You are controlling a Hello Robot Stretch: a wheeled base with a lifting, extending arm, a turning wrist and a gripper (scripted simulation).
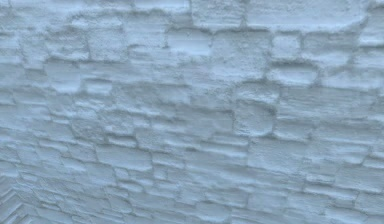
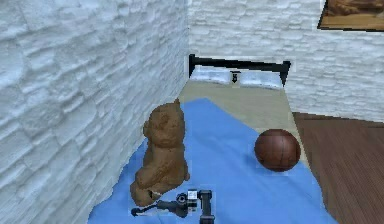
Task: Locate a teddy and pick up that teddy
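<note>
A brown teddy sits upright on the blue blanket of a bed, close to the bed's left side and the stone wall. The gripper shows at the arm side view's bottom edge, just below the teddy's base, its thin fingers reaching left over the blanket. The teddy rests on the bed right behind the fingers, so I cannot tell whether the gripper holds anything or touches the teddy.
A dark red-brown ball lies on the blanket right of the teddy. Two white pillows lie by the dark headboard. Wooden floor runs right of the bed. A framed picture hangs above. A pale stone wall stands close ahead.
</note>
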